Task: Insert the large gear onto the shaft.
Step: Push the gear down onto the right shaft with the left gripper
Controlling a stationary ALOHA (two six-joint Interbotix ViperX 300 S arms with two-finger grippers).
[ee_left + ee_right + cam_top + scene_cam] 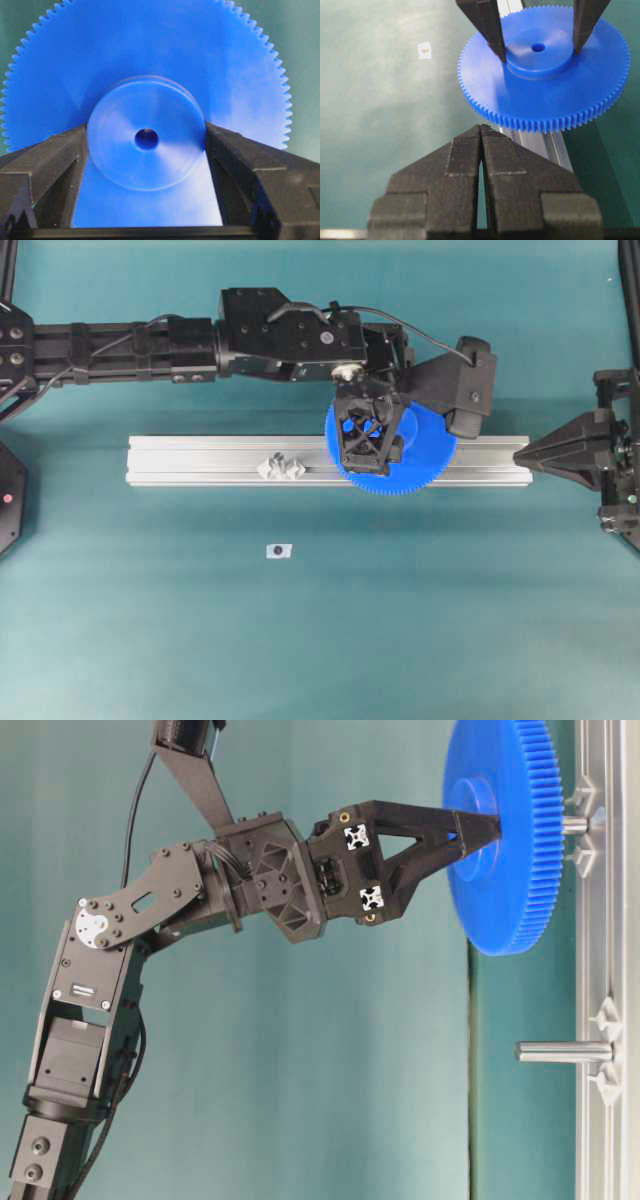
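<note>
One large gear (415,455), gripped over the rail (200,460).
Its hub is pinched by the left gripper (372,435); two pegs are counted, one behind the gear; the right gripper (481,131) is pressed together.

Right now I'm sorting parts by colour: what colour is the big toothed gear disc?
The big toothed plastic gear disc is bright blue, clearest in the left wrist view.
</note>
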